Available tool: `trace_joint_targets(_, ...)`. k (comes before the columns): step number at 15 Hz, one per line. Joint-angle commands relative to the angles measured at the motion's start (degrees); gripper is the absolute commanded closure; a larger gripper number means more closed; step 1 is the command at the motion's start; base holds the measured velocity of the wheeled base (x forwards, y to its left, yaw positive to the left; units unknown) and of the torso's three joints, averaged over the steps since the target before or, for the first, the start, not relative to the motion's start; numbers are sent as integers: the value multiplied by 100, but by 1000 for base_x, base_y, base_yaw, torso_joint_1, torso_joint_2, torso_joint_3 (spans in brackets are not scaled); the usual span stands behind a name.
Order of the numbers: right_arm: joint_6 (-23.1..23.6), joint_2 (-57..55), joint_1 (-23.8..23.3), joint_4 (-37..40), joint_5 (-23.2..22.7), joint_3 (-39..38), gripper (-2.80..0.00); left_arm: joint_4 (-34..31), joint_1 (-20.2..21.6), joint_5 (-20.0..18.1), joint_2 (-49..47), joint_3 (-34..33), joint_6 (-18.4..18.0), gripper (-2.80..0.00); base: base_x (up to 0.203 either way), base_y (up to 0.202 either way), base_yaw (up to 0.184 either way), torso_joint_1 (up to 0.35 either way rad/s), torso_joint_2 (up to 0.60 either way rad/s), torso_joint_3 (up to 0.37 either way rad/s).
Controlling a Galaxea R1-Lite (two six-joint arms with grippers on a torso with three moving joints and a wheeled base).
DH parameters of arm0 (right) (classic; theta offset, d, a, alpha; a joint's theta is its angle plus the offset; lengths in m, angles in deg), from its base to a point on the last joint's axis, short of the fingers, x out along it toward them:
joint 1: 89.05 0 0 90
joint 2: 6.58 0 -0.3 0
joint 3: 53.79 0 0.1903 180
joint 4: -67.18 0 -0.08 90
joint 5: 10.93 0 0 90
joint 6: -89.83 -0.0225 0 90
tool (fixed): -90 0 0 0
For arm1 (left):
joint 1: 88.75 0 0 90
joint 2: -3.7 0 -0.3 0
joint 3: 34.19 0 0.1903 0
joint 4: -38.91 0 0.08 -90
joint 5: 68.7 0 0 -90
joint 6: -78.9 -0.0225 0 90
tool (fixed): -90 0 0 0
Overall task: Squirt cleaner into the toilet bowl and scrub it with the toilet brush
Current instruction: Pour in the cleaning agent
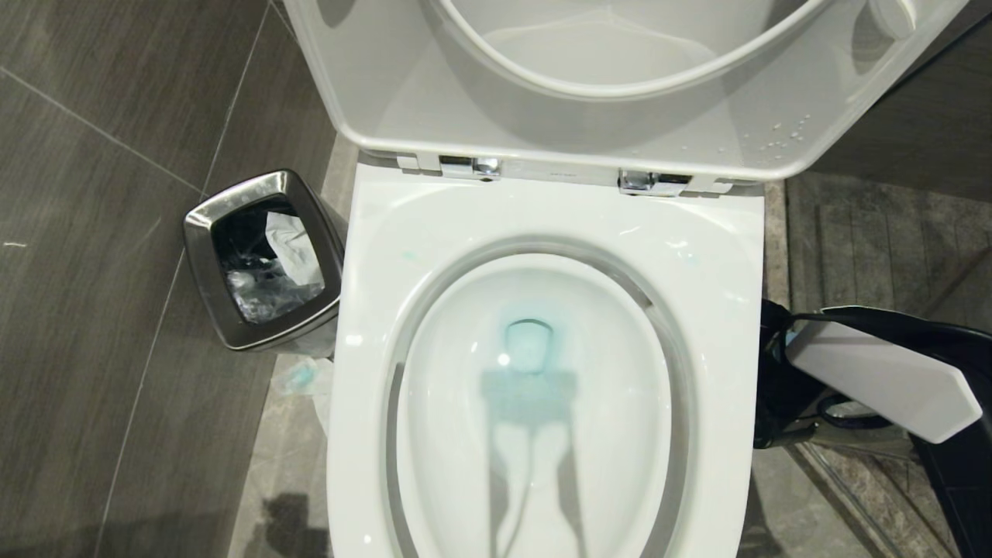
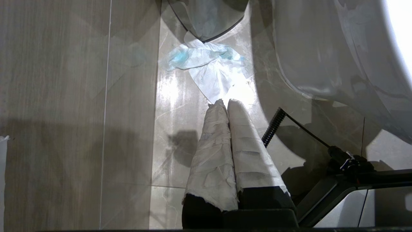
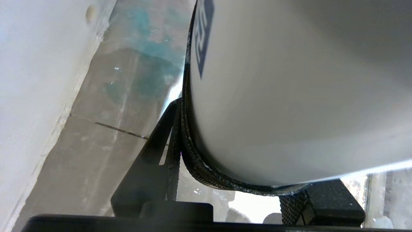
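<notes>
The toilet bowl (image 1: 449, 372) lies open below me, and blue cleaner (image 1: 529, 349) tints the water at its drain. My right gripper (image 1: 775, 387) is low beside the bowl's right rim. In the right wrist view its black ribbed pad (image 3: 193, 161) bends round a white bottle (image 3: 289, 96) with a dark blue label, shut on it. My left gripper (image 2: 225, 102) hangs over the floor left of the toilet with its white-wrapped fingers pressed together on nothing. The toilet brush is out of view.
The seat and lid (image 1: 542, 116) stand raised behind the bowl. A steel waste bin (image 1: 263, 260) holding paper stands on the floor at the left. A crumpled tissue (image 2: 209, 64) stained blue lies between bin and toilet. Grey floor tiles lie on both sides.
</notes>
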Motion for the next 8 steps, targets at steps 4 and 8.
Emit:
trace_joint_targets(4, -207, 363, -128, -56, 193, -181, 0, 0, 6, -3, 0, -4, -1, 0, 0, 0, 0, 0, 0, 0)
trace_joint_targets(8, -334, 825, -204, -56, 199, -339, 0, 0, 6, -3, 0, -4, -1, 0, 0, 0, 0, 0, 0, 0)
